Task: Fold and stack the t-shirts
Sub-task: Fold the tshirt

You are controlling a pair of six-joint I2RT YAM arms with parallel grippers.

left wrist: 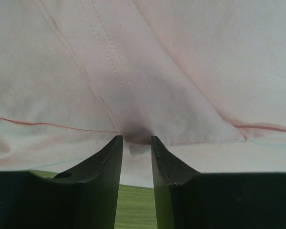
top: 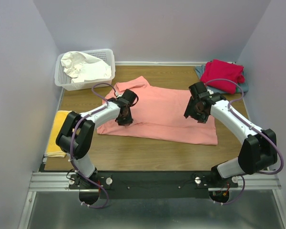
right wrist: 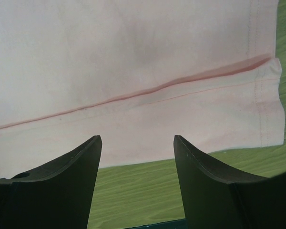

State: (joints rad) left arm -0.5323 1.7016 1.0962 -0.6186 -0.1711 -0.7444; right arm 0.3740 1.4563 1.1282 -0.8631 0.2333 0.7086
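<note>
Across the middle of the surface (top: pixel 148 153), you have the salmon-pink shirt (top: pixel 167 109) spread flat, ready for a fold.
Your left end effector (left wrist: pixel 135 138) is closing on a pinch of its cloth by a stitched seam (likely so that side can be carried over). Your right end effector (right wrist: pixel 137 138) hangs released over the near right hem, with the cloth just ahead of its tips and nothing between them. Out of the way, the crimson-red shirt (top: pixel 222 74) lies on the grey-blue one (top: pixel 244 87) at the far right, and the white shirt (top: pixel 83 67) sits in the basket (top: pixel 66 85).

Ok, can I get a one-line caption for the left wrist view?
Left fingers close in on a bunched fold of the pink shirt, with creases fanning out from near the tips.
</note>
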